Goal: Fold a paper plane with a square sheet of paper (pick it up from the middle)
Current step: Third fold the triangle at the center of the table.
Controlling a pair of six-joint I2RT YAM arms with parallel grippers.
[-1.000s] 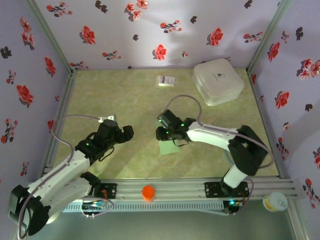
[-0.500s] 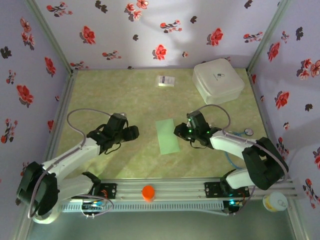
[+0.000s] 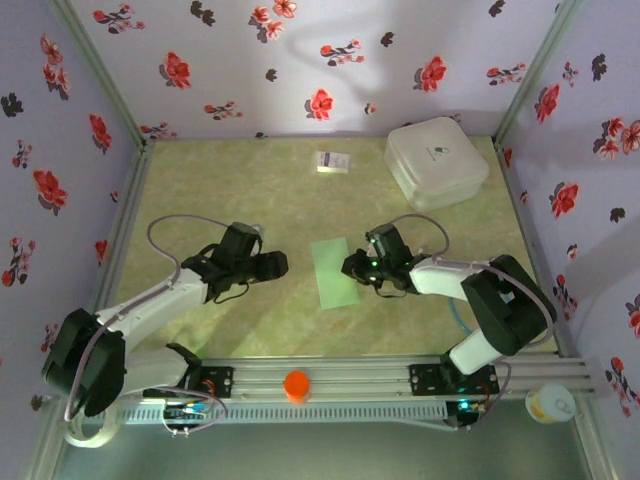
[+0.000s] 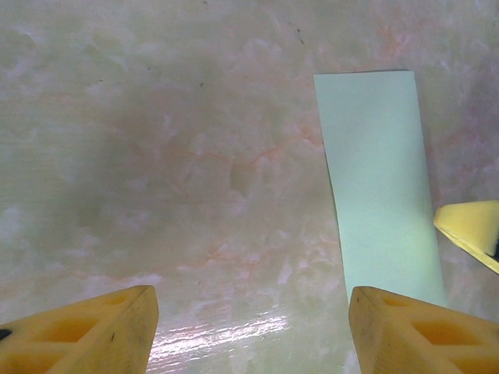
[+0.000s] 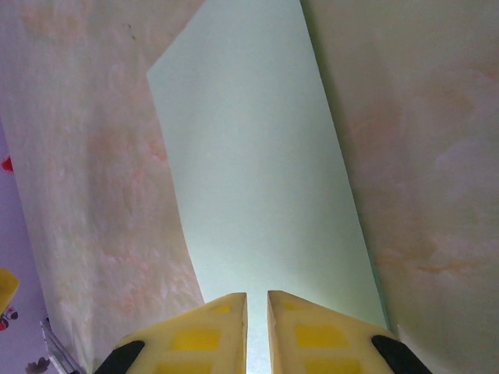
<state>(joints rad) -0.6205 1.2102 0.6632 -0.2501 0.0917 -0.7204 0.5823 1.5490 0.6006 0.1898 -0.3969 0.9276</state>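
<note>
Top view | paper strip (image 3: 335, 272) flat on table (image 3: 250, 200), long axis near-far, far end leaning left | left gripper (image 3: 277, 265) wide, apart | right gripper (image 3: 350, 268) almost closed at its right edge | floral walls (image 3: 250, 60)

paper (image 3: 334, 274) on table (image 3: 250, 190) between left hand (image 3: 281, 264) and right hand (image 3: 349, 268), box (image 3: 437, 162) behind

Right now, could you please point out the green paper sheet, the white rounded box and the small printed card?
green paper sheet (image 3: 331, 275): top external view, centre.
white rounded box (image 3: 437, 160): top external view, lid centre.
small printed card (image 3: 332, 162): top external view, centre.
</note>
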